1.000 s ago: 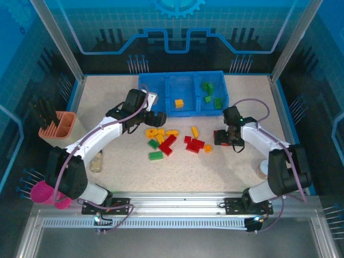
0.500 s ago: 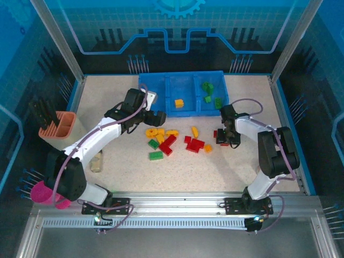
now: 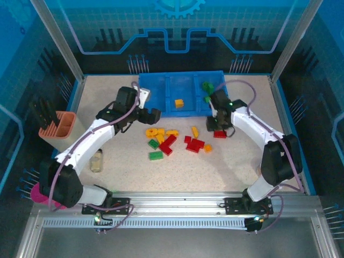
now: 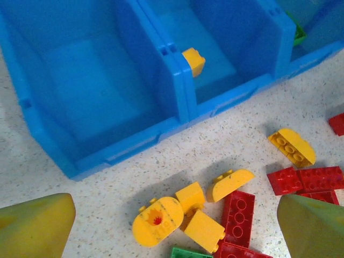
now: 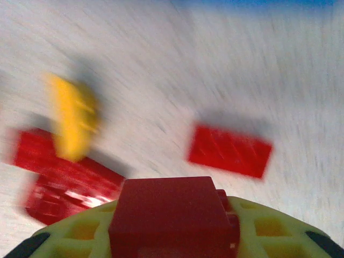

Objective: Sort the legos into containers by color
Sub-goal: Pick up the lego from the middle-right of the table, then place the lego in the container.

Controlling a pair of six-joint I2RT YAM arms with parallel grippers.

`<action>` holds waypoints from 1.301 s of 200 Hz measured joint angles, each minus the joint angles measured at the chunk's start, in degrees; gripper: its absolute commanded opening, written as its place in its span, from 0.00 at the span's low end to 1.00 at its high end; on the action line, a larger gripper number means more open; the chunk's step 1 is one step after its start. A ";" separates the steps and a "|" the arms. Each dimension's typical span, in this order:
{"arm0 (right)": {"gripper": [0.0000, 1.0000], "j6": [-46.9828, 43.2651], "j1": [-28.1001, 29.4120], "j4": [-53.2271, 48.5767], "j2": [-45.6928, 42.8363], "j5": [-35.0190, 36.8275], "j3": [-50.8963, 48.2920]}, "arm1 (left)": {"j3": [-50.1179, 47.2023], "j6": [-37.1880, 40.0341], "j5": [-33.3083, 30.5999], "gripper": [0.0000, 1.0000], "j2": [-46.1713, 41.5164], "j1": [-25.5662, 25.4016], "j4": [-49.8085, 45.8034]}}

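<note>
Caught bright, even light from overhead in the top view, with short soft shadows under the arms and beside the legos (image 3: 166, 141) on the pale table (image 3: 226, 166); went dim and blue-tinted toward the enclosure corners. Gave crisp focus on the tray (image 4: 173, 91) in the left wrist view, yet blurred the left fingertips (image 4: 35, 226) at the lower corners. Smeared hard with motion streaks in the right wrist view, softening the loose red bricks on the table.
</note>
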 measured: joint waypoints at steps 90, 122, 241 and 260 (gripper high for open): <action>0.33 -15.08 11.47 7.21 32.22 -4.28 49.29 | -6.21 0.31 3.72 0.99 -17.88 7.30 -4.39; 0.34 -16.50 12.26 8.28 41.92 -7.98 58.86 | -7.67 0.31 4.28 0.99 -19.21 7.93 -5.84; 0.39 -35.36 16.24 18.91 55.25 -8.17 60.94 | -10.60 -0.09 4.76 0.99 -22.14 8.20 -5.90; 0.42 -37.03 16.35 18.95 55.28 -7.65 60.92 | -10.75 -0.24 4.72 0.99 -22.12 8.20 -5.75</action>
